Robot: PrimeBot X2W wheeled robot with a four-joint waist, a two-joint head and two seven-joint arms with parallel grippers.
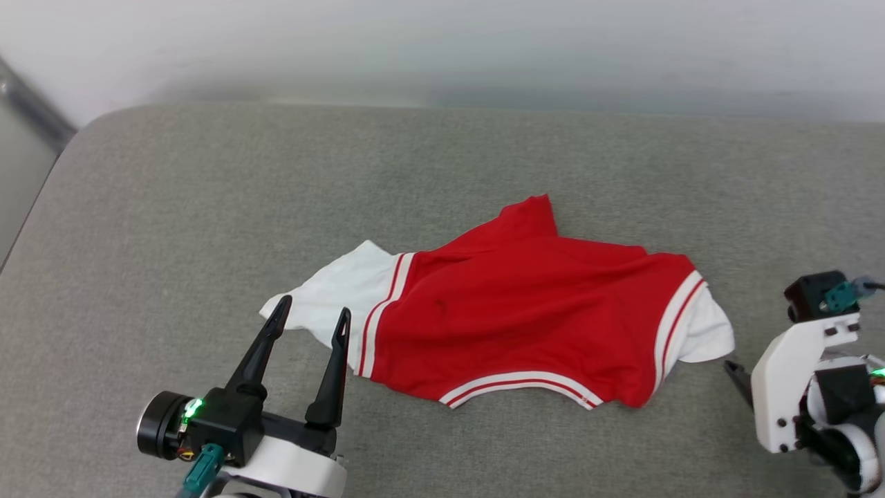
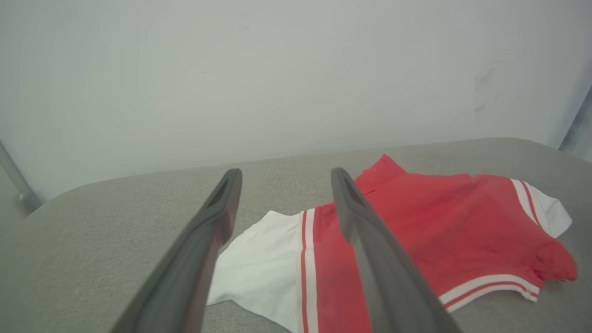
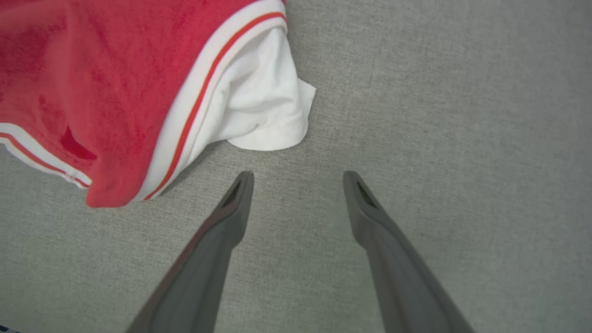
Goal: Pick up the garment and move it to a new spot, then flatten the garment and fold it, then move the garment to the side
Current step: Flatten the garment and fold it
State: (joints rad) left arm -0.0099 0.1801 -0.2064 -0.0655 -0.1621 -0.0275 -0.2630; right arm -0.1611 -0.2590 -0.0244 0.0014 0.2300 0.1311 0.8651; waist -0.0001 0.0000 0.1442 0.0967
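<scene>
Okay, shirt (image 1: pixel 511 311) lies rumpled on the grey padded surface (image 1: pixel 207 194), plain red side up, with a white sleeve at each end. I've got the left claw (image 1: pixel 313 308) spread apart with nothing in it, fingertips by the sleeve on my left. Same for the right claw (image 3: pixel 298 178): apart, empty, aimed at bare surface just beside the other sleeve.

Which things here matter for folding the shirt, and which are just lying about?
For the job: garment, rumpled; left gripper, open; right gripper, open.
Just there: grey fabric surface; white wall; metal rail.
</scene>
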